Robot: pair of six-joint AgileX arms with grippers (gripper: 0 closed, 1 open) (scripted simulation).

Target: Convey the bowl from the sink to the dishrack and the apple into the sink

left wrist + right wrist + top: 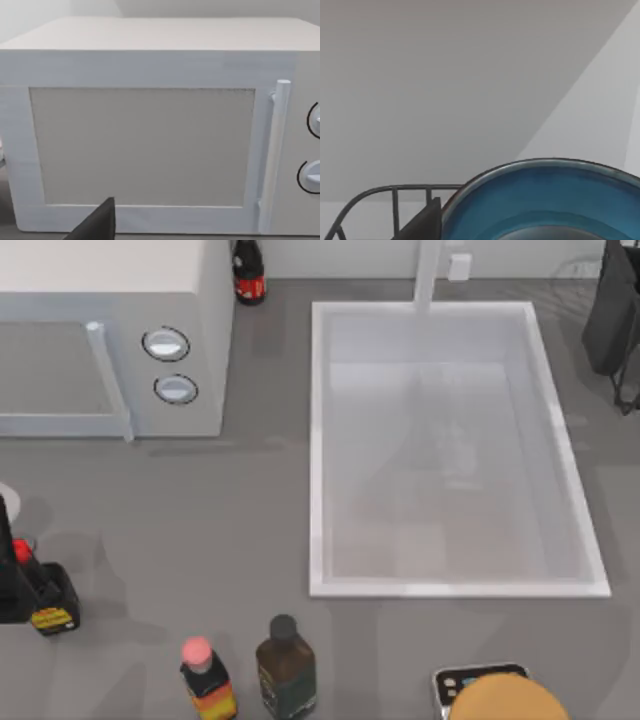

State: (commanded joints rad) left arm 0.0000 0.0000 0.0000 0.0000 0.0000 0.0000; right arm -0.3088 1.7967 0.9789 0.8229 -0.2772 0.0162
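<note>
Here the right hand (427, 222) appears clamped on the rim of the bowl (545, 200). One dark finger (429, 220) stands just outside the edge, and the other is hidden. The bowl is tilted toward the right wrist camera, so its blue wall and dark teal inside face the lens. Just beyond it is the black wire of the rack (395, 191), with a plain wall behind. In the top view the sink (318, 440) lies empty. The rack (615, 310) stands well off, at the far right corner of the bench (250, 510).

I judge the bowl to be out of the sink and about to be set in the rack.

The bowl looks glazed, so I expect it to be stiff, smooth and rather heavy for a rim pinch. It will likely swing or slip if tipped further, and it may chip against wire. The rim is the only thin place to grip.

The left hand (100, 226) waits low before the microwave (150, 60); I cannot tell whether it is apart or together. A small red thing (20, 552) at the bench's left edge may be the apple, but that is unclear.
</note>
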